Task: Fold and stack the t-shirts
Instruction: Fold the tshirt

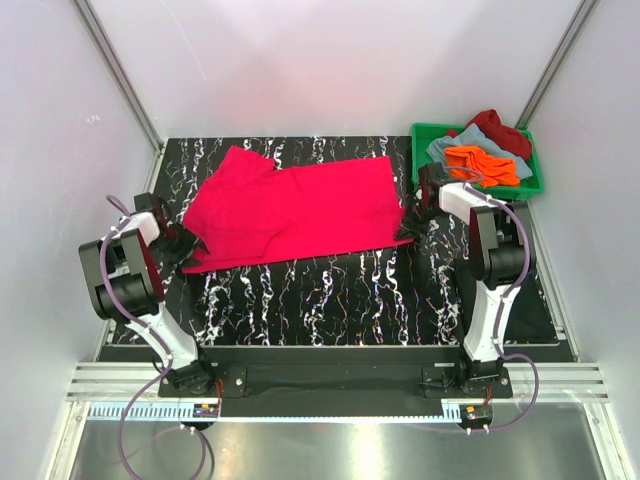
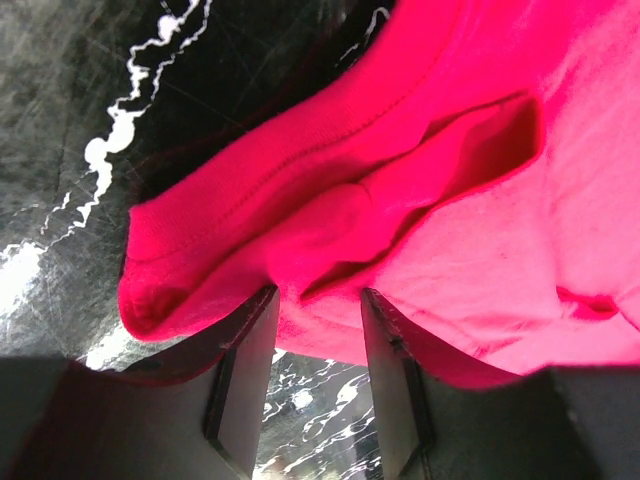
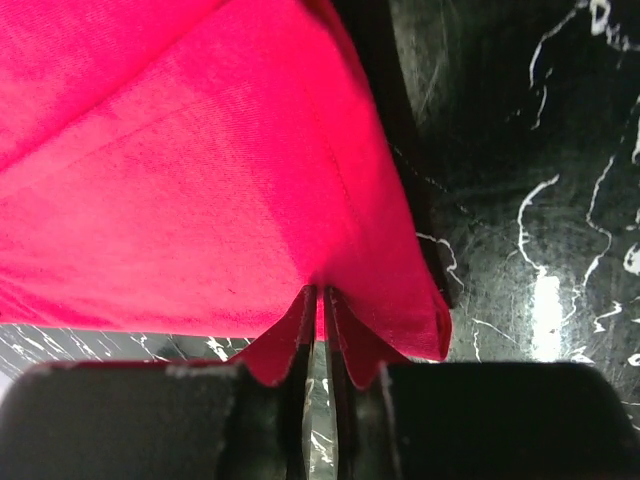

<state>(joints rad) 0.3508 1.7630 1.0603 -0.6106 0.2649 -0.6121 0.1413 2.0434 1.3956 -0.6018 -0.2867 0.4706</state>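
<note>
The bright pinkish-red t-shirt (image 1: 300, 205) lies spread flat across the black marbled table. My left gripper (image 1: 190, 248) is at its near left corner. In the left wrist view the fingers (image 2: 245, 370) stand apart, and a bunched fold of the shirt (image 2: 400, 170) sits over and between the fingertips of the left gripper (image 2: 318, 295). My right gripper (image 1: 412, 222) is at the shirt's near right corner. In the right wrist view the right gripper (image 3: 320, 292) is shut on the shirt's hem (image 3: 200, 180), which puckers there.
A green plastic crate (image 1: 418, 150) at the back right holds an orange shirt (image 1: 482, 163), a grey-blue shirt (image 1: 470, 143) and a dark red shirt (image 1: 497, 128). White walls with metal rails stand on both sides. Bare table (image 1: 320, 295) lies in front of the shirt.
</note>
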